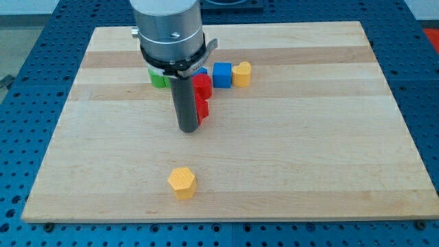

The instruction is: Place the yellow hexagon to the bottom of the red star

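The yellow hexagon lies near the view's bottom edge of the wooden board, left of centre. The red star sits in a cluster near the view's top, partly hidden by the arm. A second red block lies just above it. My tip is the lower end of the dark rod, touching or right next to the left side of the red star, and well above the yellow hexagon.
In the cluster by the red star are a blue cube, a yellow block at its right, and a green block at the left, partly hidden by the arm's grey body. A blue perforated table surrounds the board.
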### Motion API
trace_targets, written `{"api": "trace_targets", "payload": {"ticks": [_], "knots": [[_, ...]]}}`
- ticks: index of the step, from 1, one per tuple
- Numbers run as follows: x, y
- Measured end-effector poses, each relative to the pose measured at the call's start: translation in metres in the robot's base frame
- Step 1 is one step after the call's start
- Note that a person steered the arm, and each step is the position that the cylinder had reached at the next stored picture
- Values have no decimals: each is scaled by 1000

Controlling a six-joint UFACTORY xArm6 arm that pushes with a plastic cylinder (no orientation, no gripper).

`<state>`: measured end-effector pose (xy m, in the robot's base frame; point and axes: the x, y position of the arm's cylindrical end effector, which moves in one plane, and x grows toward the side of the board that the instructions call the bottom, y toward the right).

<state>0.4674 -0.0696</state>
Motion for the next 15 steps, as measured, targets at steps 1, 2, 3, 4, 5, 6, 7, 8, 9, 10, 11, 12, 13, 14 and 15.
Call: {"api": "trace_targets", "payload": {"ticks": [1,2,3,4,5,6,7,8,9,10,11,12,13,14,15], "knots": [[-8,1],[-15,1],[-19,3],[-1,10],[38,49],[86,78],[136,73],[151,42],[147,7],[129,2],[108,2],[97,2],[122,-10],[121,-36],[96,-23]]}}
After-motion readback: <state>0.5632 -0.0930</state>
